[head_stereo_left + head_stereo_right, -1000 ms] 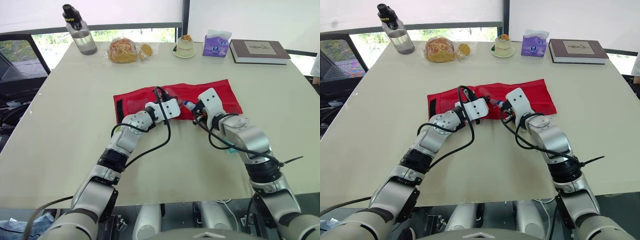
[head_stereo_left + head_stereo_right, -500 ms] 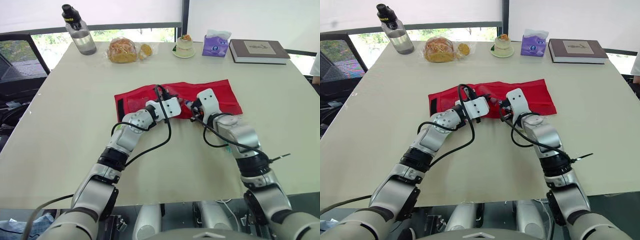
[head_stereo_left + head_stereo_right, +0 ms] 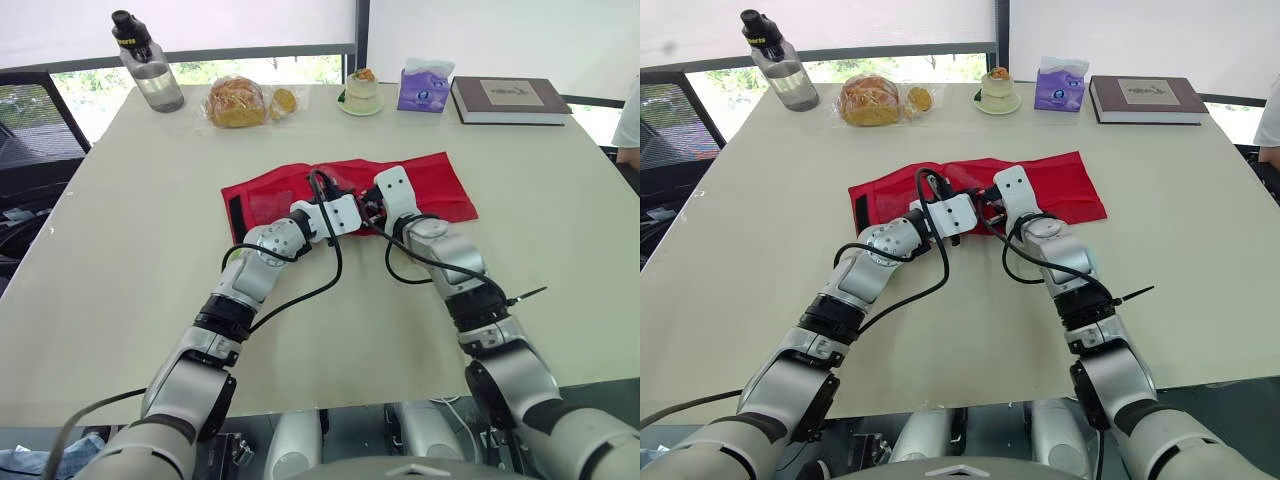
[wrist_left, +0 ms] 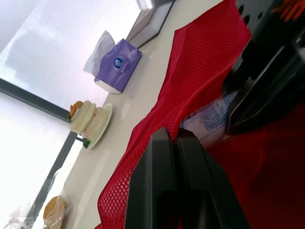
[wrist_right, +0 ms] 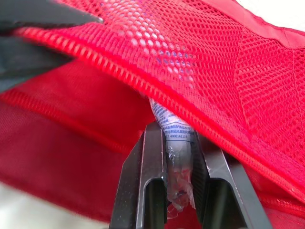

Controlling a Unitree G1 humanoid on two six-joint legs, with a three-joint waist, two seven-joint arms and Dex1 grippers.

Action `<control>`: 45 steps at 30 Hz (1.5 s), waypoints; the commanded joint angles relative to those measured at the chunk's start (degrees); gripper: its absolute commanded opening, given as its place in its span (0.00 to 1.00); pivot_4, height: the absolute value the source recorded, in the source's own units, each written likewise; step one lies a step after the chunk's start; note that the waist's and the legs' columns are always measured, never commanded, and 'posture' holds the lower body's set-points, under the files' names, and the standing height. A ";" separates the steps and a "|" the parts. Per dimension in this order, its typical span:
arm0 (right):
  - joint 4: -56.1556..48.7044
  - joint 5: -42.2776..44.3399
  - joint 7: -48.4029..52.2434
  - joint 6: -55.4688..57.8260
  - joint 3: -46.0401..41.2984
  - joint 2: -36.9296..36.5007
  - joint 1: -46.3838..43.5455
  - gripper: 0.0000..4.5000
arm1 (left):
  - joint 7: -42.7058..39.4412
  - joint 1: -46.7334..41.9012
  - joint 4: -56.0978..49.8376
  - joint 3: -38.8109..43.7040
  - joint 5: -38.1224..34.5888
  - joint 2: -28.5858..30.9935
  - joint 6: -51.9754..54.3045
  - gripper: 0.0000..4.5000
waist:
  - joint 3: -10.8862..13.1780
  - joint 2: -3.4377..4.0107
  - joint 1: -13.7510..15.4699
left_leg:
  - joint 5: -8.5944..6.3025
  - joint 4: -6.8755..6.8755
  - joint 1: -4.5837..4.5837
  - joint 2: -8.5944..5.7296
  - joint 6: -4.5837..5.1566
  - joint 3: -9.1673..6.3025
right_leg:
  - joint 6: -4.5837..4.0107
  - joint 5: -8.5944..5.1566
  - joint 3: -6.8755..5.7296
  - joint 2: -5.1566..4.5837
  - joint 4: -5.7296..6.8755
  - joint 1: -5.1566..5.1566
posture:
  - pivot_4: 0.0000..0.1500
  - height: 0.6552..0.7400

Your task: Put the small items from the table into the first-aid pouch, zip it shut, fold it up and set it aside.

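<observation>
Right wrist view: the right gripper (image 5: 175, 134) clamps a sachet (image 5: 177, 145) under the pouch (image 5: 267, 81) mesh lip, which the left gripper (image 4: 172, 133) pinches tight above the worktop (image 3: 130, 230).

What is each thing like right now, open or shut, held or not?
red mesh first-aid pouch: unfolded, pocket edge lifted
small clear-wrapped printed packet: gripped, partly under the mesh
left end effector: shut on the pouch's edge
right end effector: shut on the packet
clear plastic water bottle: upright, capped
brown hardcover book: closed
</observation>
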 commanded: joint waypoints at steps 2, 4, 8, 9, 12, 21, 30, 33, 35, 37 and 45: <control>1.87 1.86 -5.27 -4.90 -5.46 4.00 -2.99 0.03 | -0.04 -1.05 -1.63 -0.28 -0.57 -0.41 -1.89 0.00 | 0.00 0.01 0.03 | 0.00 -0.01 -0.02 0.00 0.00 0.00 | 0.00 0.00 0.00 -0.01 -0.01 0.00 | 1.00 1.00; 2.81 2.03 -6.87 -6.10 -6.95 5.04 -3.13 0.03 | -0.11 -0.99 -1.65 -0.26 -0.61 -0.34 -1.96 0.00 | 0.00 0.01 0.06 | 0.00 -0.01 -0.02 0.00 0.00 0.00 | 0.00 0.00 0.00 -0.02 -0.02 0.00 | 1.00 1.00; 3.39 2.13 -6.52 -7.02 -7.02 5.46 -2.87 0.03 | -0.31 -0.87 -1.64 -0.23 -0.73 -0.26 -2.08 0.00 | 0.01 0.02 0.05 | 0.00 -0.02 -0.02 0.00 0.00 0.01 | 0.00 0.00 0.00 -0.03 -0.02 0.00 | 1.00 1.00; 3.23 2.21 -5.99 -6.74 -6.79 5.39 -2.75 0.03 | -0.34 -0.86 -1.61 -0.23 -0.74 -0.25 -2.10 0.00 | 0.01 0.02 0.04 | 0.00 -0.02 -0.02 -0.01 0.00 0.01 | 0.00 0.00 0.00 -0.03 -0.02 -0.01 | 1.00 1.00; 1.88 2.02 -4.91 -5.99 -5.97 4.93 -1.99 0.21 | -0.36 -0.98 -1.27 -0.19 -0.80 -0.35 -2.08 0.00 | 0.01 0.02 0.03 | 0.00 -0.02 -0.02 0.00 0.00 0.01 | 0.00 0.00 0.00 -0.02 -0.01 0.00 | 1.00 1.00; -10.56 1.10 -1.29 0.96 -1.36 1.67 4.52 0.64 | -0.06 -1.51 0.64 0.50 -1.27 -0.50 -1.87 0.00 | 0.02 0.03 0.06 | 0.00 -0.05 -0.03 0.00 0.00 0.00 | 0.00 0.00 0.00 -0.02 -0.02 -0.02 | 1.00 1.00; -27.90 2.59 2.84 12.07 2.37 -3.82 11.13 0.64 | -0.05 -1.91 1.76 0.69 -1.69 -0.38 -2.29 0.00 | 0.02 0.03 0.06 | 0.00 -0.04 -0.02 0.00 0.00 -0.01 | 0.00 -0.01 -0.01 -0.01 -0.01 -0.02 | 1.00 1.00; -30.98 3.24 4.67 13.80 2.54 -6.12 12.01 0.64 | -0.06 -2.00 1.97 0.61 -1.71 -0.53 -2.41 0.00 | 0.02 0.03 0.10 | 0.00 -0.04 -0.01 0.00 0.00 -0.01 | 0.00 -0.01 -0.01 0.00 -0.01 -0.02 | 1.00 1.00; -32.39 3.43 5.68 14.31 2.45 -7.75 12.39 0.64 | -0.10 -2.05 2.03 0.62 -1.75 -0.55 -2.47 0.00 | 0.02 0.03 0.13 | 0.00 -0.04 -0.02 0.00 0.00 -0.01 | 0.00 -0.01 -0.01 -0.01 -0.04 -0.02 | 1.00 1.00; -33.52 3.91 7.15 14.54 2.45 -9.54 12.78 0.64 | -0.09 -2.10 2.15 0.64 -1.75 -0.54 -2.51 0.00 | 0.02 0.03 0.15 | 0.00 -0.04 -0.04 -0.01 0.00 0.00 | 0.00 -0.01 -0.01 -0.02 -0.05 -0.01 | 1.00 1.00; -34.65 5.91 11.15 13.85 1.40 -14.46 13.22 0.02 | -0.04 -1.79 1.83 0.71 -1.77 -0.53 -2.42 0.00 | 0.02 0.03 0.13 | 0.00 -0.04 -0.02 -0.01 0.00 0.00 | 0.00 -0.01 -0.01 -0.01 -0.04 -0.02 | 1.00 1.00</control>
